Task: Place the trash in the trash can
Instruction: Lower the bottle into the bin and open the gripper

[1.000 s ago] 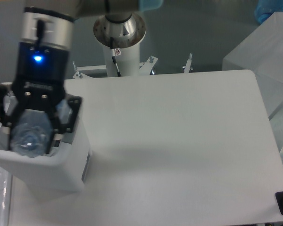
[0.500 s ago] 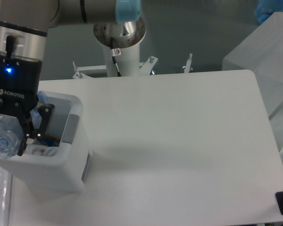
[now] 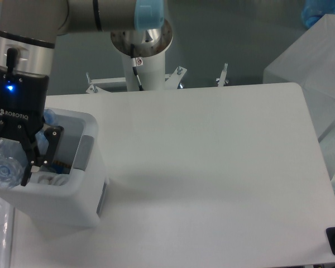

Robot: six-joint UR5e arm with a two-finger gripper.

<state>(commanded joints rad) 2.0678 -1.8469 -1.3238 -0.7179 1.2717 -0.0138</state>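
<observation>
White tabletop shows no trash, so you look nearly done: the black two-finger gripper, jaws closed on the clear crushed bottle, hangs over the white boxy plastic trash can, where something already lies, release left.

Single fixed camera, high above the table, looking steeply down, arm base probably opposite.
</observation>
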